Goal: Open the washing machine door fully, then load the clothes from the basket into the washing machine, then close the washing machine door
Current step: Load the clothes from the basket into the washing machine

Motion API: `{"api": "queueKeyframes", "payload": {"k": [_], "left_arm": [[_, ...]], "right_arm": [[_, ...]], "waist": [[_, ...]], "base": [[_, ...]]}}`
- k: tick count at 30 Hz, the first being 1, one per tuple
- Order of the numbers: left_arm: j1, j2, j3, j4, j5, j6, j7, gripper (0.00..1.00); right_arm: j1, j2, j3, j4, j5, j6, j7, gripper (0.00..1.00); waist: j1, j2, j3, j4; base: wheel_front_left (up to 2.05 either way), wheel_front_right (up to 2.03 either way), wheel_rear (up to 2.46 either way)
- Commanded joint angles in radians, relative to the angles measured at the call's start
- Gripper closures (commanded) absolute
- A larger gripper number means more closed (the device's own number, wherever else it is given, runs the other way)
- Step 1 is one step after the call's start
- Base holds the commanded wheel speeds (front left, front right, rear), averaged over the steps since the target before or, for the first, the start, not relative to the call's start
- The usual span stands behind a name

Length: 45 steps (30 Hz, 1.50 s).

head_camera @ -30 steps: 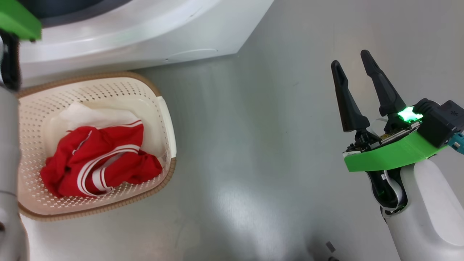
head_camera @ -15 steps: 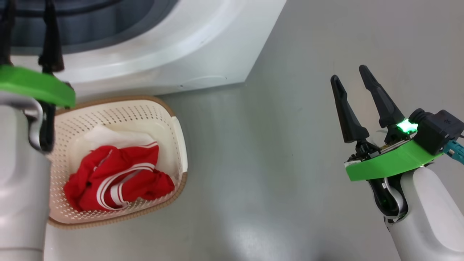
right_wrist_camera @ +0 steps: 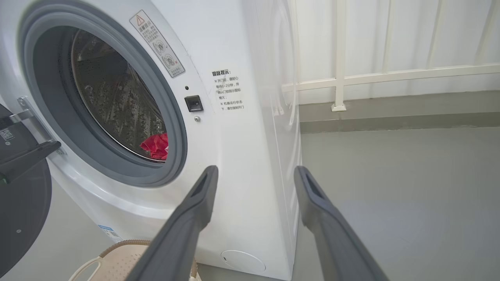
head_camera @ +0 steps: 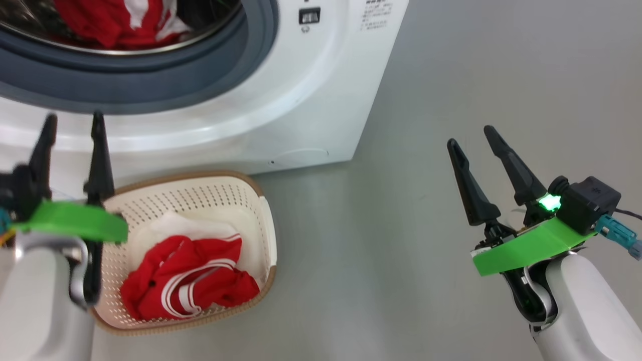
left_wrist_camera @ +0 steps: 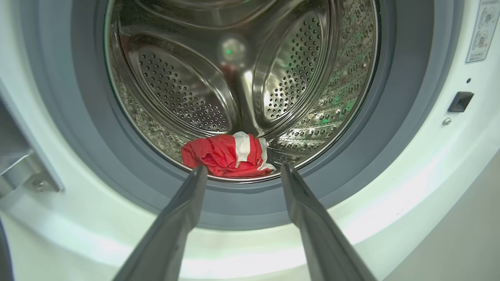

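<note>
The washing machine [head_camera: 301,100] stands open, and its dark door [right_wrist_camera: 19,203] hangs swung out at the left of the right wrist view. A red, white-striped piece of the clothes [left_wrist_camera: 222,154] lies at the front of the steel drum [left_wrist_camera: 297,70]. Another red striped garment [head_camera: 190,286] lies in the cream basket [head_camera: 200,193] on the floor before the machine. My left gripper [head_camera: 73,118] is open and empty above the basket's left rim, pointing at the drum mouth. My right gripper [head_camera: 470,136] is open and empty over bare floor, right of the machine.
A grey rubber seal [left_wrist_camera: 398,117] rings the drum mouth, with the door hinge [left_wrist_camera: 23,171] at its left. A white railing and wall [right_wrist_camera: 340,58] stand behind the machine's right side. Grey floor [head_camera: 401,225] spreads between the basket and my right arm.
The head camera has tilted up, bringing the drum mouth and the garment inside it into view. The left gripper has drawn back from the machine toward me. Both grippers stay open.
</note>
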Motion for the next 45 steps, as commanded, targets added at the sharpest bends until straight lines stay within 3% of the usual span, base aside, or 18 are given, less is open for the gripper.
{"api": "queueKeyframes", "payload": {"k": [1, 15, 23, 45], "left_arm": [[0.050, 0.032, 0.039, -0.056, -0.016, 0.019, -0.008, 0.00], [0.381, 0.009, 0.056, -0.308, -0.047, 0.088, 0.008, 0.00], [0.483, 0.005, 0.057, -0.398, -0.041, 0.116, 0.006, 0.00], [0.549, -0.016, 0.059, -0.454, -0.050, 0.131, -0.004, 0.00]], "right_arm": [[0.031, -0.010, 0.025, -0.018, 0.021, 0.002, -0.005, 0.00], [0.113, -0.043, 0.021, 0.007, 0.039, 0.002, -0.005, 0.00], [0.136, -0.045, 0.017, 0.007, 0.044, 0.002, -0.005, 0.00], [0.156, -0.061, 0.018, 0.011, 0.046, 0.002, -0.005, 0.00]], "waist": [[0.0000, 0.0000, -0.058, 0.015], [0.0000, 0.0000, -0.188, 0.047], [0.0000, 0.0000, -0.219, 0.052], [0.0000, 0.0000, -0.241, 0.076]], "base": [[0.00, 0.00, 0.00], [0.00, 0.00, 0.00], [0.00, 0.00, 0.00], [0.00, 0.00, 0.00]]}}
